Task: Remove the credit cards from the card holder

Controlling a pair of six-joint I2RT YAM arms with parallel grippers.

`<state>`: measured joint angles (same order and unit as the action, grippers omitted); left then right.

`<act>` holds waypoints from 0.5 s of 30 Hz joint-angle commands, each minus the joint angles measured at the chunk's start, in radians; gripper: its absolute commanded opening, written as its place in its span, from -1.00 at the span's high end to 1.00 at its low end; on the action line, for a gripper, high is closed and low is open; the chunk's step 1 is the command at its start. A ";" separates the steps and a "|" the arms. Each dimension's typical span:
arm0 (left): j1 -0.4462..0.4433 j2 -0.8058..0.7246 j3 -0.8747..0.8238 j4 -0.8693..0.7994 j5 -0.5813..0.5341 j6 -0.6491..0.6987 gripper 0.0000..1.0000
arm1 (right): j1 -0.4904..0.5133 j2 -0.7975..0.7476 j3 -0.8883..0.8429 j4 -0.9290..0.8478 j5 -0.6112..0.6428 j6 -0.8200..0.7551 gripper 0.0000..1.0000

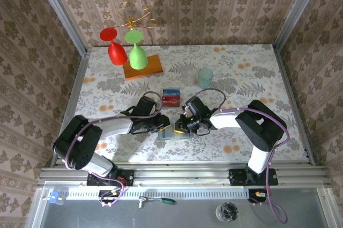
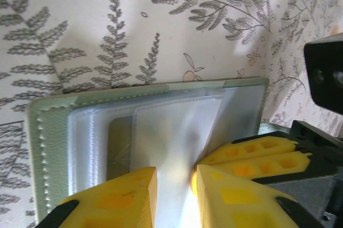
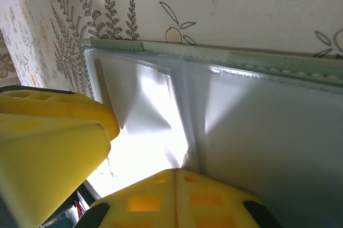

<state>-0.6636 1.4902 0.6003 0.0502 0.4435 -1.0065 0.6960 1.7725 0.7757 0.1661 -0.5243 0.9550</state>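
L hand (image 2: 174, 179) tips on open card holder (image 2: 51, 131).

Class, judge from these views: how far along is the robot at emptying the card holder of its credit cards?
Done: some credit cards, red and blue, lie stacked on the table beyond the card holder. In hand: the left gripper and right gripper both have their fingers at the open holder's clear pockets. Left: whether any card remains inside cannot be told.

card holder (image 1: 174, 135): mostly hidden by left tool (image 1: 162, 126), right tool (image 1: 183, 127) | credit cards (image 1: 171, 97): print unreadable
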 commanded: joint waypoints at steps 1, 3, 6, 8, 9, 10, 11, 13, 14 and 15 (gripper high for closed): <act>-0.013 -0.025 -0.017 0.012 0.032 -0.029 0.43 | -0.004 -0.016 -0.019 -0.006 0.008 0.017 0.81; -0.018 -0.034 -0.022 -0.001 0.031 -0.035 0.41 | -0.004 -0.018 -0.020 -0.005 0.009 0.019 0.81; -0.021 -0.052 -0.030 -0.035 0.009 -0.031 0.40 | -0.004 -0.027 -0.018 -0.006 0.007 0.019 0.78; -0.020 -0.061 -0.028 -0.064 -0.014 -0.019 0.39 | -0.004 -0.038 -0.016 -0.009 0.007 0.016 0.73; -0.018 -0.062 -0.025 -0.078 -0.024 -0.013 0.38 | -0.004 -0.047 -0.015 -0.015 0.008 0.013 0.71; -0.018 -0.061 -0.022 -0.086 -0.028 -0.007 0.37 | -0.003 -0.053 -0.015 -0.019 0.011 0.012 0.70; -0.018 -0.059 -0.019 -0.091 -0.030 -0.003 0.37 | -0.004 -0.060 -0.014 -0.026 0.014 0.008 0.69; -0.017 -0.049 -0.012 -0.103 -0.035 0.006 0.37 | -0.004 -0.065 -0.009 -0.049 0.023 0.000 0.68; -0.017 -0.044 -0.009 -0.108 -0.038 0.011 0.37 | -0.004 -0.065 -0.008 -0.059 0.028 -0.004 0.68; -0.016 -0.040 -0.005 -0.111 -0.040 0.013 0.37 | -0.004 -0.063 -0.006 -0.069 0.032 -0.008 0.67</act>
<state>-0.6792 1.4513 0.5846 -0.0181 0.4248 -1.0180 0.6945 1.7329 0.7704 0.1505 -0.5236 0.9665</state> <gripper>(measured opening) 0.313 0.160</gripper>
